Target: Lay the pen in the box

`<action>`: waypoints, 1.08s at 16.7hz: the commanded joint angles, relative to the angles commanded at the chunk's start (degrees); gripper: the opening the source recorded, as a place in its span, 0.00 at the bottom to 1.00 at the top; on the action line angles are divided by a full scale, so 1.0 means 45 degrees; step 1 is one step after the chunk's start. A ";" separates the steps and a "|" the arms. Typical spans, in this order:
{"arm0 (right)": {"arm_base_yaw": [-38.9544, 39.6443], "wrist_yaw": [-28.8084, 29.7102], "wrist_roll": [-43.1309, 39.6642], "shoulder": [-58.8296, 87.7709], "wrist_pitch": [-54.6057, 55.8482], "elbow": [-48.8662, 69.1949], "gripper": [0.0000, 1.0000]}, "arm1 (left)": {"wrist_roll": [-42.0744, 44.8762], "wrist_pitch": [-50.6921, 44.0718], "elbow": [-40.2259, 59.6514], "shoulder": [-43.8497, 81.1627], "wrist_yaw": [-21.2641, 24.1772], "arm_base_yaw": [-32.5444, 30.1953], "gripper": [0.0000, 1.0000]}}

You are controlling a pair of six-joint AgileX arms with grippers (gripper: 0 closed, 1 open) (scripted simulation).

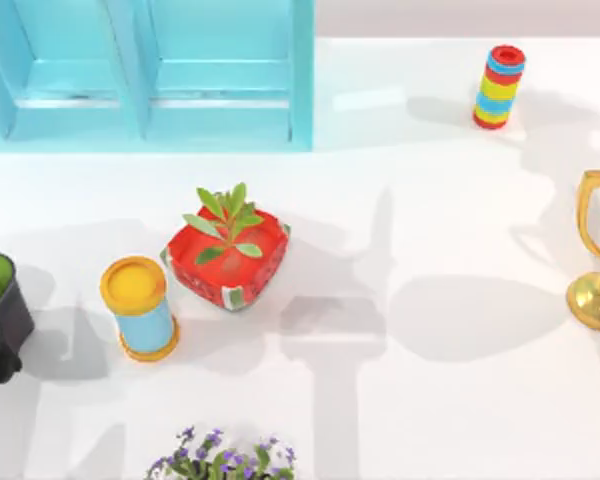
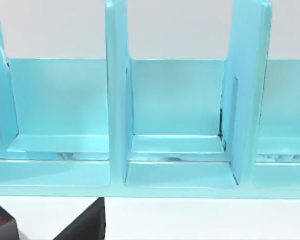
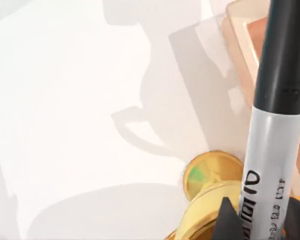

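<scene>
Little of the AgileX body is visible. The right end effector (image 3: 255, 220) has black, wedge-shaped fingertips (image 3: 229, 222). The left end effector (image 2: 85, 225) is a matte black, angular finger.

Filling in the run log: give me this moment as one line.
pen: held upright in right gripper | below: gold trophy, top view's right edge | box: beside pen, not in yet | left arm: facing blue shelf
</scene>
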 joint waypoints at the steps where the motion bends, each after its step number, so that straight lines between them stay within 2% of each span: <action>1: -0.0854 0.0132 0.1017 -0.0060 -0.0043 -0.0078 0.00 | 0.0000 0.0000 0.0000 0.0000 0.0000 0.0000 1.00; 5: -0.3995 0.0431 0.4267 0.0144 -0.0072 -0.0723 0.00 | 0.0000 0.0000 0.0000 0.0000 0.0000 0.0000 1.00; 10: -0.6644 0.0236 0.6749 0.1325 0.0020 -0.2148 0.00 | 0.0000 0.0000 0.0000 0.0000 0.0000 0.0000 1.00; 13: -0.7341 0.0072 0.7412 0.1858 0.0066 -0.2682 0.00 | 0.0000 0.0000 0.0000 0.0000 0.0000 0.0000 1.00; 18: -0.7356 0.0062 0.7468 0.1893 0.0073 -0.2706 0.00 | 0.0000 0.0000 0.0000 0.0000 0.0000 0.0000 1.00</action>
